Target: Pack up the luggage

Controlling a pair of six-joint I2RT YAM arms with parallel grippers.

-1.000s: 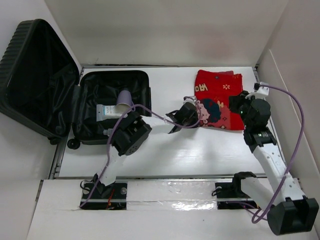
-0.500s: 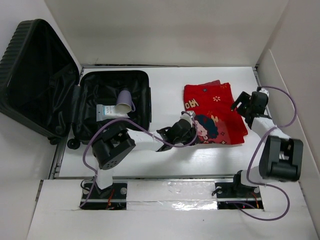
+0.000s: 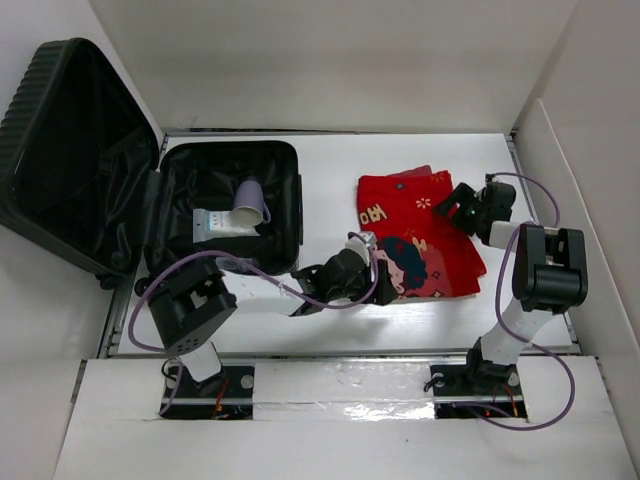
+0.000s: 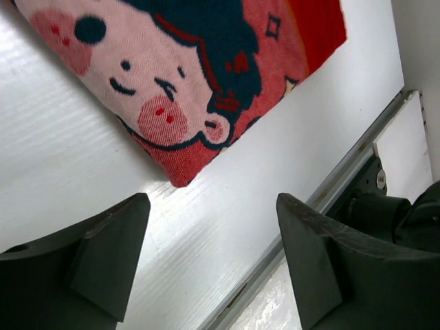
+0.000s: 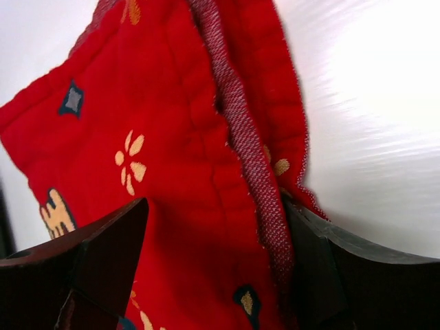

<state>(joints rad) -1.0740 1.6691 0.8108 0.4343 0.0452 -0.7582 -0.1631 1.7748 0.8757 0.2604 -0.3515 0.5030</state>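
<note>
White tabletop (image 3: 420, 320) is occupied by open luggage (image 3: 90, 150) and a red cloth (image 3: 410, 200); left gripper (image 4: 212, 206) and right gripper (image 5: 214, 206) are spread wide at its edges.

- One small black hard-shell suitcase (image 3: 80, 150) with ribbed shells lay open at the far left.
- One lilac plastic cup (image 3: 250, 200) lay on its side inside it.
- One flat white packet (image 3: 212, 224) with teal print lay inside it, just beside the cup.
- One red woven cloth (image 3: 415, 205) with a cartoon face was on the right half of the table.
- Two black-and-white robot arms: the left arm (image 3: 190, 305) and the right arm (image 3: 545, 265).
- Two black two-finger grippers: the left gripper (image 4: 212, 203) and the right gripper (image 5: 214, 206).
- Two purple cables, one along the left arm (image 3: 205, 254) and one along the right arm (image 3: 572, 385).
</note>
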